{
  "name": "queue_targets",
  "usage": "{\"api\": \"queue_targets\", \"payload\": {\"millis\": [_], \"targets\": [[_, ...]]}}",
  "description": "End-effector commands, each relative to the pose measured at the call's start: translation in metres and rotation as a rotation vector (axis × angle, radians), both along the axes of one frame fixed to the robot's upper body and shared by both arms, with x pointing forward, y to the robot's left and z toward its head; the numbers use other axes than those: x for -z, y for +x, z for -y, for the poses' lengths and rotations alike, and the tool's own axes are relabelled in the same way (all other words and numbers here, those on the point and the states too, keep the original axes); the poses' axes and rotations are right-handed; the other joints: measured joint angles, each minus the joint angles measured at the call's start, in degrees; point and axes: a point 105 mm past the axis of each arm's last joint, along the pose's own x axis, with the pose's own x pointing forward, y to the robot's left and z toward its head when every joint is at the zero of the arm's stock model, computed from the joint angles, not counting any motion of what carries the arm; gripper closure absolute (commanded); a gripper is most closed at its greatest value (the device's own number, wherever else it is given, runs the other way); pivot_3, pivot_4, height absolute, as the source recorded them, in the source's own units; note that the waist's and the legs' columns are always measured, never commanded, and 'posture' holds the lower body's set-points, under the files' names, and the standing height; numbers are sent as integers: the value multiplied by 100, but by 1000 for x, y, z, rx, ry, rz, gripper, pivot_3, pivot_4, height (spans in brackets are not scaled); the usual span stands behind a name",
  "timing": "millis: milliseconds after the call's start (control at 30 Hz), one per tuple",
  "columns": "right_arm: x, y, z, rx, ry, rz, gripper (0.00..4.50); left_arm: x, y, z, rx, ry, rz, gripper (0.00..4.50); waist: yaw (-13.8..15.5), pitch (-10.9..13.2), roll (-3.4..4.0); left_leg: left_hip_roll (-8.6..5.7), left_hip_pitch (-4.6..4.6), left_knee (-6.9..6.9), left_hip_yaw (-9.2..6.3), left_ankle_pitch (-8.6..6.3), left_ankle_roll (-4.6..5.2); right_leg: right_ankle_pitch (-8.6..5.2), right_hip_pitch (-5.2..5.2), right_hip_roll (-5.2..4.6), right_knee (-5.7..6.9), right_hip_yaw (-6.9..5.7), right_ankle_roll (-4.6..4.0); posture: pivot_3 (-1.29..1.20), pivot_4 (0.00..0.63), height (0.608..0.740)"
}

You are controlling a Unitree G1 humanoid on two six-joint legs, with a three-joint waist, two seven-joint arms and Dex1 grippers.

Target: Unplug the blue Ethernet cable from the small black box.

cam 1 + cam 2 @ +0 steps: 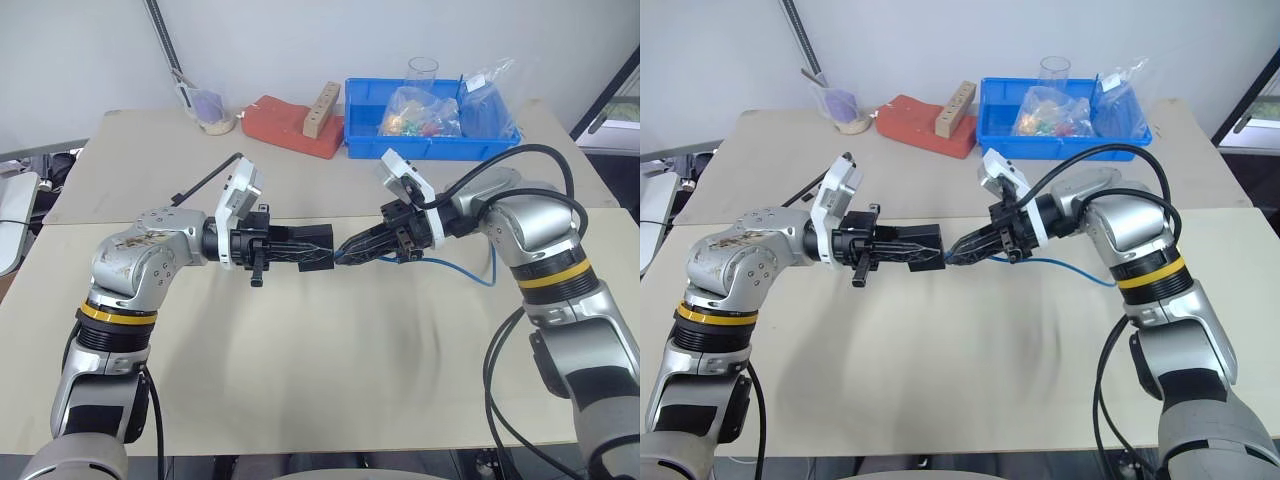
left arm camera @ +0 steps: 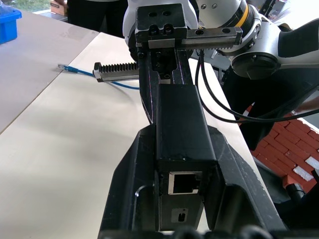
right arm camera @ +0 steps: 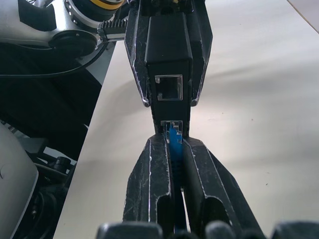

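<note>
Two grippers meet nose to nose above the middle of the table (image 1: 300, 380), and we see the box (image 1: 315, 247) held in the air between them. The left gripper (image 1: 318, 249) comes in from nine o'clock with its fingers clamped on the box's sides; in the left wrist view the box (image 2: 184, 134) sits lengthwise between those fingers (image 2: 129, 189), one empty socket facing the camera.

The right gripper (image 1: 348, 251) comes in from three o'clock, tilted slightly down, its fingers pressed together on the cable (image 1: 470, 272) right at the plug. In the right wrist view the blue plug end (image 3: 174, 135) sits between the fingertips (image 3: 157, 164) at the mouth of the box's lower socket (image 3: 172, 124), and the upper socket is empty. We cannot tell whether the plug is seated or just clear of the opening.

From the right gripper the cable droops toward four o'clock and runs behind the right forearm. In the left wrist view a stretch of it lies on the table, ending in a plug (image 2: 64, 67).

At twelve o'clock, along the table's far edge, stand a blue bin (image 1: 430, 140) with plastic bags, a red block (image 1: 285, 125) and a small cup (image 1: 215, 112).
</note>
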Motion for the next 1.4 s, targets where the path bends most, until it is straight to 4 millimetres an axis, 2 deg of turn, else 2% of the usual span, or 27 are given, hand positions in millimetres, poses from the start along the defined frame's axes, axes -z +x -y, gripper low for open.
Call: {"api": "queue_targets", "payload": {"millis": [33,200,300,333,400,567,733,800,933,1133,1233,1300,1400], "targets": [[-21,-3,-4,-49,40,67,4462,-9,-7,1,28,-7,43,3907,0,0,0,0,0,0,0,0,0,0,0,0,0,0,0,0,150,740],[-13,0,7,-50,-12,136,4462,-8,-9,2,28,-5,45,3907,0,0,0,0,0,0,0,0,0,0,0,0,0,0,0,0,150,740],[-2,10,51,65,-90,146,4462,-9,-13,-8,-2,0,47,3907,41,0,0,-2,-1,0,0,0,0,0,0,-2,-2,0,0,0,150,740],[8,12,65,105,-128,160,4462,-8,-14,-14,-25,3,41,3907,59,1,-1,-2,-2,1,0,0,0,0,2,-3,-4,-2,0,0,150,740],[27,18,77,175,-175,198,4462,-3,-15,-23,-69,8,30,3907,69,1,-1,-3,-1,0,1,-1,1,0,4,-5,-21,-2,0,0,150,740],[72,39,78,349,-212,356,4462,14,-10,-36,-201,14,47,3907,-43,1,-2,8,13,-6,9,-2,3,0,0,4,-10,9,0,0,150,740],[86,39,72,379,-210,415,4462,21,-5,-38,-288,-8,70,3907,11,2,-1,4,4,-4,11,-1,2,0,-10,0,-3,11,0,0,150,740],[88,35,72,389,-197,401,3544,24,-1,-40,-340,-16,83,3907,53,2,-1,1,2,-3,10,-1,2,0,-9,-5,-5,11,0,0,150,740],[76,30,72,394,-160,404,2208,30,8,-48,-430,-25,102,3907,87,2,-1,-1,4,-2,10,-1,2,0,-4,-7,-10,10,0,0,150,740],[17,12,55,404,28,404,83,46,32,-73,-640,-28,152,3907,94,2,-1,3,6,-4,8,-1,2,0,-4,-3,-10,10,0,0,150,740],[-9,-4,37,403,157,414,35,59,53,-89,-805,-46,200,3907,105,1,0,3,7,-4,6,-1,2,0,-4,-3,-9,10,0,0,150,740],[-11,-12,27,416,192,424,35,71,67,-98,-914,-43,243,3907,140,0,-2,2,7,-5,6,-1,2,0,-4,-4,-8,9,0,0,150,740],[-7,-13,23,465,196,441,35,83,81,-103,-1008,-45,278,3907,182,-1,-8,0,4,-3,7,-1,2,0,-5,-6,-9,7,0,0,150,740]]}}
